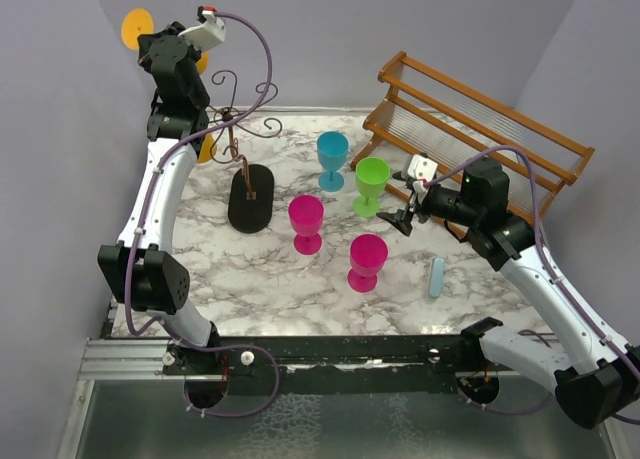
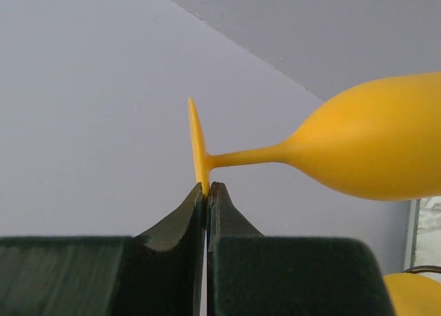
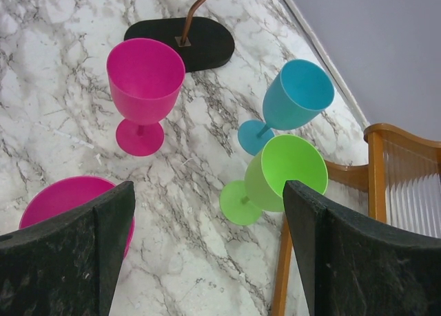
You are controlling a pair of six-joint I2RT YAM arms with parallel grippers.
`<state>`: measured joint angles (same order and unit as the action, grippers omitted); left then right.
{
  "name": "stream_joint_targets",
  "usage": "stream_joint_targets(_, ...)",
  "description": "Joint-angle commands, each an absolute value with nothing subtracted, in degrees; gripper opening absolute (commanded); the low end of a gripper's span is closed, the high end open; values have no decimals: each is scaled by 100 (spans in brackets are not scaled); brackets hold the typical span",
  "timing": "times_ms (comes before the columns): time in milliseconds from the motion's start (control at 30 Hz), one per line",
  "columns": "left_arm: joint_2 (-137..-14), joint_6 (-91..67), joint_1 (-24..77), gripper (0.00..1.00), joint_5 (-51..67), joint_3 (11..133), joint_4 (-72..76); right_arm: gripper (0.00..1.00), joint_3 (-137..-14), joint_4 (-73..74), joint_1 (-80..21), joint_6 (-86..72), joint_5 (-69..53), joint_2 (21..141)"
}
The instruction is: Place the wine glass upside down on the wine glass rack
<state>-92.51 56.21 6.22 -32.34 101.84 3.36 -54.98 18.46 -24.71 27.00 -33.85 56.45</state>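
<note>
Left gripper (image 2: 207,188) pinched tight on foot rim of yellow wine glass (image 2: 372,147); glass hangs upside down in the air, upper left of overhead view, not on wire rack (image 1: 250,201); rack stands left of centre on marble table (image 1: 300,289); right gripper (image 3: 208,192) spread wide, holding nothing, beside green glass (image 3: 286,171) at right; blue glass (image 1: 332,159), two pink glasses (image 1: 306,222) upright mid-frame.

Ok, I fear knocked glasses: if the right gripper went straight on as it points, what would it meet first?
Probably the green glass, just ahead of the open right gripper; if it misses, the marble table. Depth is unclear.
</note>
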Motion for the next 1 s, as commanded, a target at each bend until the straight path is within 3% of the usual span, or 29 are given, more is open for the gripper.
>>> stream_joint_targets(0, -9421, 6328, 598, 0, -2848, 10295, 144, 88, -5426, 1592, -2362, 2569, -3642, 5536)
stream_joint_targets(600, -9274, 6663, 615, 0, -1711, 9883, -1180, 88, -5405, 1630, -2284, 2582, -3788, 5564)
stream_joint_targets(967, -8857, 6833, 707, 0, -1133, 9352, -1104, 88, -5390, 1632, -2251, 2592, -3789, 5585)
